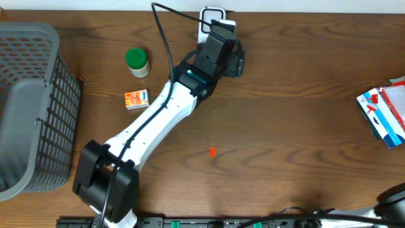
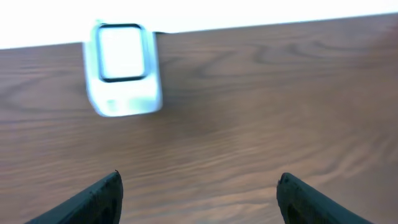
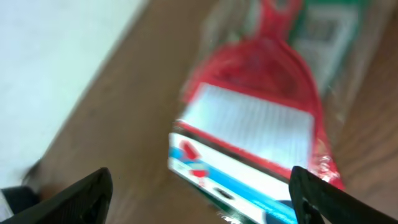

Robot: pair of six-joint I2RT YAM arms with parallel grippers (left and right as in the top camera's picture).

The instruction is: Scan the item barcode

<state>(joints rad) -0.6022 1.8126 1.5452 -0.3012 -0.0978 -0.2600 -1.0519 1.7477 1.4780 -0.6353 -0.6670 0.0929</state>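
The item, a red, white and blue package (image 3: 255,124), fills the right wrist view, blurred, and lies flat at the table's right edge (image 1: 385,113). My right gripper (image 3: 200,171) is open, its dark fingers (image 3: 81,199) standing wide well above the table, without gripping the package. A white scanner (image 2: 123,68) stands at the table's back edge (image 1: 213,16). My left gripper (image 2: 199,176) is open and empty over bare wood, just in front of the scanner and to its right. A red light spot (image 1: 212,152) shows on the table.
A grey mesh basket (image 1: 31,107) stands at the left. A green-lidded jar (image 1: 136,62) and a small orange box (image 1: 137,99) lie left of the left arm (image 1: 158,120). Part of the right arm (image 1: 393,201) shows at the bottom right corner.
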